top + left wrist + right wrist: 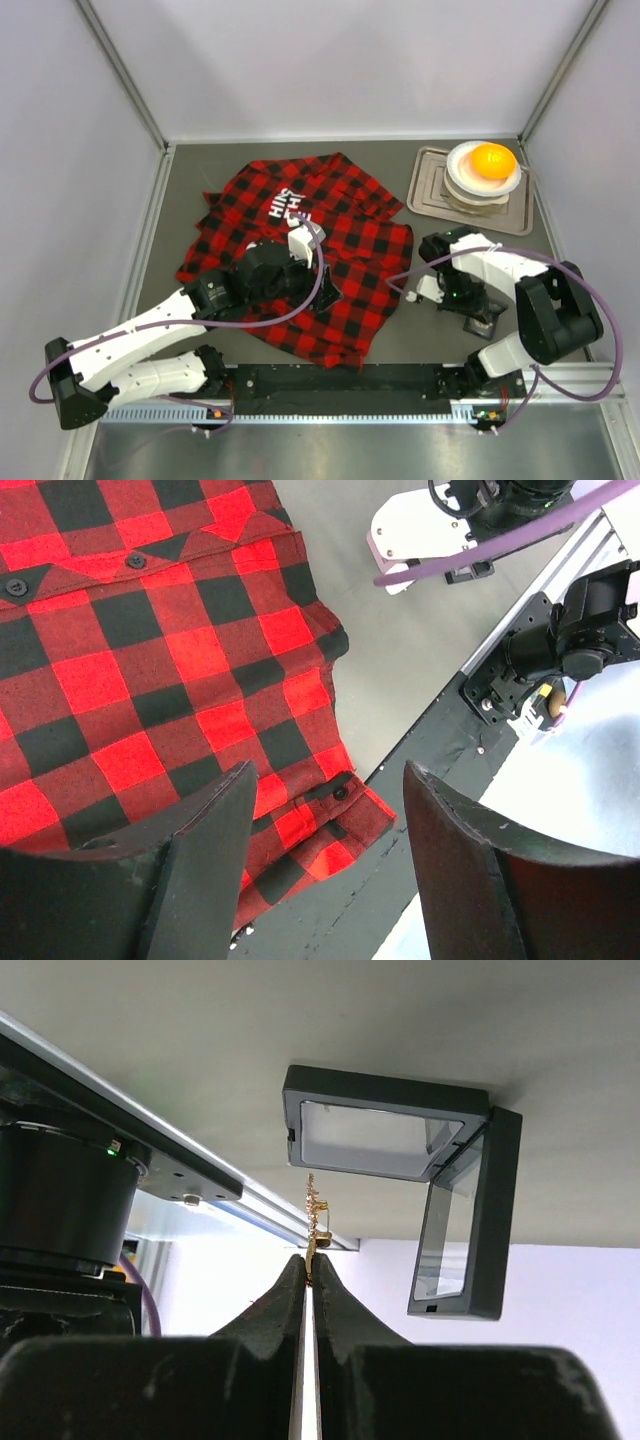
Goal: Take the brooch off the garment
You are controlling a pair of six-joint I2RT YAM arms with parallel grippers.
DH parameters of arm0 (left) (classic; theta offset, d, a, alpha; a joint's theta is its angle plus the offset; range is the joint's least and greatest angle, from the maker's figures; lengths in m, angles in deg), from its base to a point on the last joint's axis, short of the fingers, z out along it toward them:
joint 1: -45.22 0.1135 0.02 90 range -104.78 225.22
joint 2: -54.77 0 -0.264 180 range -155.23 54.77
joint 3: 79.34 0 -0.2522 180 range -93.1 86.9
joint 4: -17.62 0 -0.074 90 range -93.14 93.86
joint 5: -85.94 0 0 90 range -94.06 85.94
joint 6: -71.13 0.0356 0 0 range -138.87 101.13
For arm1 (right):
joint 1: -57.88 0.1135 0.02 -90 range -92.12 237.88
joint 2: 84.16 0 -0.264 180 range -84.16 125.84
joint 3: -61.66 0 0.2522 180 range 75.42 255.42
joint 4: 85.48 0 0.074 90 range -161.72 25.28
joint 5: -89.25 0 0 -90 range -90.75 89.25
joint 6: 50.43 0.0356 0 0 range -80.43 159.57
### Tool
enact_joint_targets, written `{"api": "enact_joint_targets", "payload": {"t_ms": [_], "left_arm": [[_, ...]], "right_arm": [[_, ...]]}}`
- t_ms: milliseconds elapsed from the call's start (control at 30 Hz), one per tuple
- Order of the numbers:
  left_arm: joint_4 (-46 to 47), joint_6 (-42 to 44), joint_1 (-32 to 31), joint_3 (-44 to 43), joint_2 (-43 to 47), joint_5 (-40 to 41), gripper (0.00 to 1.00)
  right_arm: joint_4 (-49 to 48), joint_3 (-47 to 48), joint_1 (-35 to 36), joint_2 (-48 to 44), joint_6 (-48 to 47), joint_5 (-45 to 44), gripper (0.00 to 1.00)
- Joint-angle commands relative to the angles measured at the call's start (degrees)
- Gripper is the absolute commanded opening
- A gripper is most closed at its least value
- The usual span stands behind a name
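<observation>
The red-and-black plaid shirt (300, 250) lies spread on the dark table, its white lettering near the far side. In the left wrist view its lower hem and buttoned cuff (340, 792) show. My left gripper (330, 860) is open and empty, held above the shirt's near right part (300, 245). My right gripper (311, 1260) is shut on the small gold brooch (314, 1210), which sticks out edge-on past the fingertips. It is held just short of an open black display box (400, 1160) with clear panes. In the top view the right gripper (472, 312) is by that box (483, 322).
A grey tray (430, 195) at the far right holds a stack of white bowls (483, 178) with an orange fruit (492, 160) on top. The metal rail (340, 395) runs along the near edge. Grey walls stand on three sides.
</observation>
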Motion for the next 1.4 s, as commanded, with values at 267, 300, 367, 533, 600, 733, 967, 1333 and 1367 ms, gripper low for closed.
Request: {"api": "enact_joint_targets", "payload": {"t_ms": [267, 300, 367, 533, 600, 733, 967, 1333, 1367], "left_arm": [[1.4, 0.4, -0.1, 0.9, 2.0, 1.0, 0.65], [1.3, 0.5, -0.1, 0.9, 2.0, 1.1, 0.65], [1.2, 0.5, -0.2, 0.8, 2.2, 1.2, 0.65], [0.8, 0.8, -0.2, 0.6, 2.2, 1.5, 0.65], [0.8, 0.7, -0.3, 0.6, 2.2, 1.5, 0.65], [0.8, 0.7, -0.2, 0.6, 2.3, 1.5, 0.65], [0.8, 0.5, -0.2, 0.8, 2.6, 1.2, 0.65], [0.9, 0.5, -0.3, 0.8, 2.7, 0.7, 0.65], [0.9, 0.5, -0.3, 0.8, 2.7, 0.6, 0.65]], "right_arm": [[-2.0, 0.6, 5.8, 7.3, -0.5, -3.7, 0.0], [-2.0, 1.0, 6.1, 8.0, -0.5, -3.7, 0.0], [-2.1, 1.2, 6.4, 9.8, -0.6, -4.1, 0.0], [-2.1, 1.3, 6.4, 10.6, -0.7, -4.3, 0.0], [-2.7, 0.9, 6.4, 10.4, -1.1, -4.5, 0.0], [-2.8, 0.4, 6.4, 10.5, -0.9, -4.8, 0.0], [-2.8, -0.3, 6.4, 10.1, -0.5, -5.2, 0.0], [-3.0, 0.2, 6.5, 10.2, 0.6, -7.3, 0.22], [-3.1, 0.3, 6.5, 10.4, 0.8, -7.5, 0.24]]}}
